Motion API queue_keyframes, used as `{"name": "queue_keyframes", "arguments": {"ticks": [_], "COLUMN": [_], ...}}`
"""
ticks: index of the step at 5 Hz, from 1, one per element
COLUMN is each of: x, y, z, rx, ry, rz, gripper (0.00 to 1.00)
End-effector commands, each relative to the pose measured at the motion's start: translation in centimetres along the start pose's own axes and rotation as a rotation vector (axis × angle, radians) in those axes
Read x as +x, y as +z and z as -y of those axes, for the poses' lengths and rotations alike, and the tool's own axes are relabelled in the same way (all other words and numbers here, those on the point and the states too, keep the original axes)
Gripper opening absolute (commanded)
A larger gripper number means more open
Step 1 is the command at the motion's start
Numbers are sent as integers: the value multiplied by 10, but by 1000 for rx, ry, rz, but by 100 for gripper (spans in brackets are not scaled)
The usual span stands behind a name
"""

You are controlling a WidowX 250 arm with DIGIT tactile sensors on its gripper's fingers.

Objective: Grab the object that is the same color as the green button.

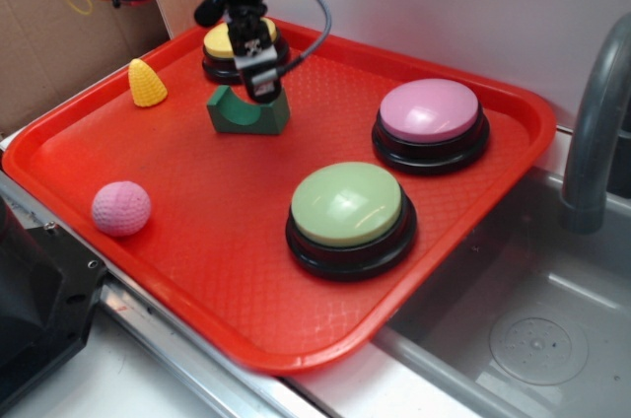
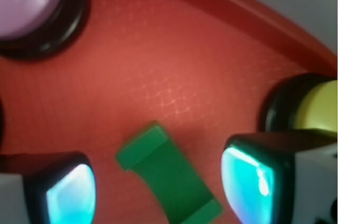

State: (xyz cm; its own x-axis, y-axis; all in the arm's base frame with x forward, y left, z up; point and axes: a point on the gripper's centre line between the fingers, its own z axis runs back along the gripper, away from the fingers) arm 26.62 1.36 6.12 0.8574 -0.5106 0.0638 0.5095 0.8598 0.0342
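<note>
No readable text, label, brand, number or sign is being shown in either view, the only marking being a small black-and-white patterned tag (image 1: 254, 46) on the end effector (image 1: 264, 93), whose pattern is being rendered too small and blurred to be read.

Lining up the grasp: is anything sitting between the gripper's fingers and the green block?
No. In the wrist view the green block lies between the open gripper's fingers, with only bare red tray around it.
</note>
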Motion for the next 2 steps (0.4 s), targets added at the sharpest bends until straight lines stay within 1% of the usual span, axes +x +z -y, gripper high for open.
{"name": "queue_keyframes", "arguments": {"ticks": [1, 2], "x": [-3, -1], "y": [-13, -22], "z": [0, -1], "rx": [38, 30], "ry": [-146, -229], "rz": [18, -2], "gripper": [100, 100]}}
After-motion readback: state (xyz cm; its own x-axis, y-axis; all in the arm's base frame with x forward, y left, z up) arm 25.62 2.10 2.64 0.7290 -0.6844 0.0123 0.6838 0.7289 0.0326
